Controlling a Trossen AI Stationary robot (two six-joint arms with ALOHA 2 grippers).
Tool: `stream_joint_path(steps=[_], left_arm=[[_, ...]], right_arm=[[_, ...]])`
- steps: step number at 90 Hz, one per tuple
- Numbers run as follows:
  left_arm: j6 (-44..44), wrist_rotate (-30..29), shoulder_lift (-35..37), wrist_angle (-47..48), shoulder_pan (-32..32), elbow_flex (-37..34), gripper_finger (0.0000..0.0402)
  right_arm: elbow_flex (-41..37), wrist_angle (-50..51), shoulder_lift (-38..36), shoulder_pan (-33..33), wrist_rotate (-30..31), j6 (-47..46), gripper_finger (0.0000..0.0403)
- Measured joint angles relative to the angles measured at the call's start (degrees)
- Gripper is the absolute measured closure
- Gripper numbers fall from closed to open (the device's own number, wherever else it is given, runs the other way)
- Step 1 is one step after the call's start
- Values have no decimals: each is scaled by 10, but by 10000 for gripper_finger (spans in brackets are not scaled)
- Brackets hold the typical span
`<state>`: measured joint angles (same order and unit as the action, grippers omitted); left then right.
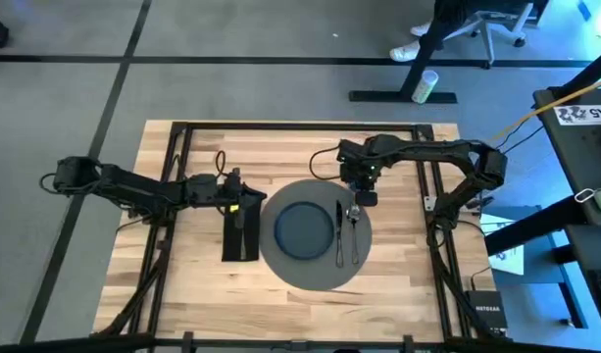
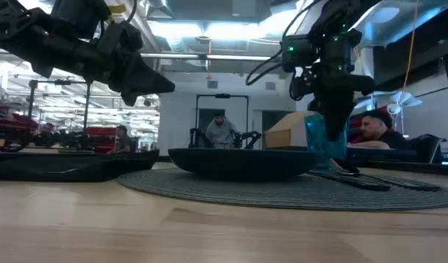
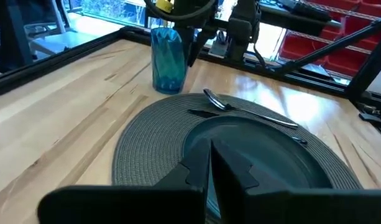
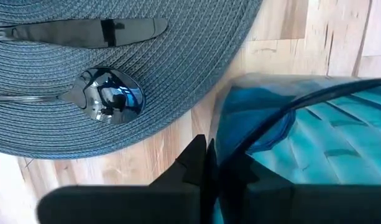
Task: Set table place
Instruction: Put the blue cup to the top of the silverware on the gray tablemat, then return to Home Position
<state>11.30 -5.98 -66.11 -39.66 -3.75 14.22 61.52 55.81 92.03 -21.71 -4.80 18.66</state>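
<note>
On the pale wooden table point(image 1: 202, 284) lies the round dark-grey placemat point(image 1: 315, 277) with a dark blue-grey plate point(image 1: 303, 230) on it. A knife point(image 1: 339, 235) and a spoon point(image 1: 355, 227) lie on the mat to the plate's right. A translucent blue cup point(image 3: 167, 59) stands on the wood just past the mat's far right edge, and my right gripper point(image 1: 364, 191) is shut on it from above. My left gripper point(image 1: 243, 201) hovers shut above the far end of a black napkin point(image 1: 241, 243), which lies left of the mat. Nothing is between its fingers point(image 3: 209, 165). My right gripper holds the blue cup by its wall at the rim point(image 4: 224, 146), one finger outside and one showing through the blue wall from inside. The fingers point down from above. The cup stands upright with its base on the table point(image 3: 167, 88) beside the placemat.
Black frame rails point(image 1: 173, 167) run along the table's left, right and far sides. Bare wood lies at the near left and near right of the mat. People sit in the room beyond the table.
</note>
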Motion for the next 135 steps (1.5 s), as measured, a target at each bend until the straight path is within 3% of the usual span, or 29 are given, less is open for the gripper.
stream_joint_path(steps=[12, 39, 56, 74, 114, 135], left_arm=[[1, 0, 0, 0, 0, 0, 402], [3, 0, 0, 0, 0, 0, 402], [3, 0, 0, 0, 0, 0, 402], [2, 0, 0, 0, 0, 0, 402], [-9, 0, 3, 2, 0, 0, 402], [-13, 12, 68, 80, 0, 0, 402]], right_arm=[[0, -2, 0, 0, -6, 9, 383], [-2, -2, 1, 0, -10, 11, 291], [-1, -2, 1, 0, -9, 11, 260], [7, 11, 1, 0, -19, 29, 252], [102, 96, 1, 0, -8, 40, 251], [141, 146, -2, 0, -8, 64, 251]])
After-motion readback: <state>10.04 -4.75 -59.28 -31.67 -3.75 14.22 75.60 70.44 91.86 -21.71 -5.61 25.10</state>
